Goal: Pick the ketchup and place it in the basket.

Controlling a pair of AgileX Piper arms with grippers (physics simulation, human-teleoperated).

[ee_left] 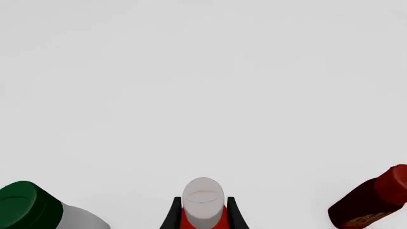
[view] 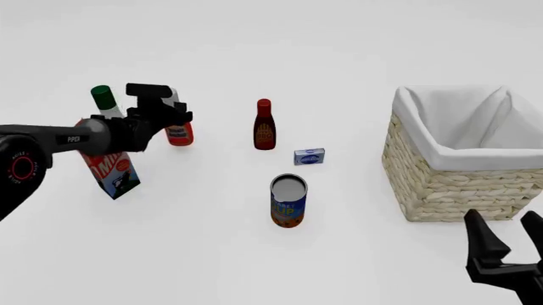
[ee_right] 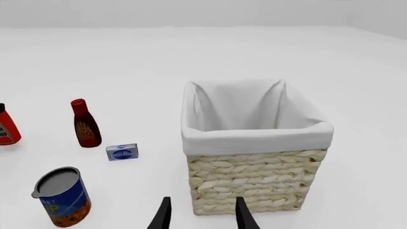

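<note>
The basket (ee_right: 254,181) is rough woven wicker with a smooth white cloth lining; the ketchup (view: 179,133) is glossy plastic.

- A dark maroon sauce bottle (view: 264,125) with a red cap stands upright near the middle of the white table (view: 339,38).
- A small blue and white box (view: 309,156) lies just beside that bottle, toward the front and a little right.
- 1 can (view: 288,201) with a blue and orange label and a grey metal top stands nearer the front, well apart from the box.
- A white bottle with a green cap (view: 105,101) stands upright at the far left.
- A red and white carton (view: 111,169) is in front of it, tilted, partly hidden.
</note>
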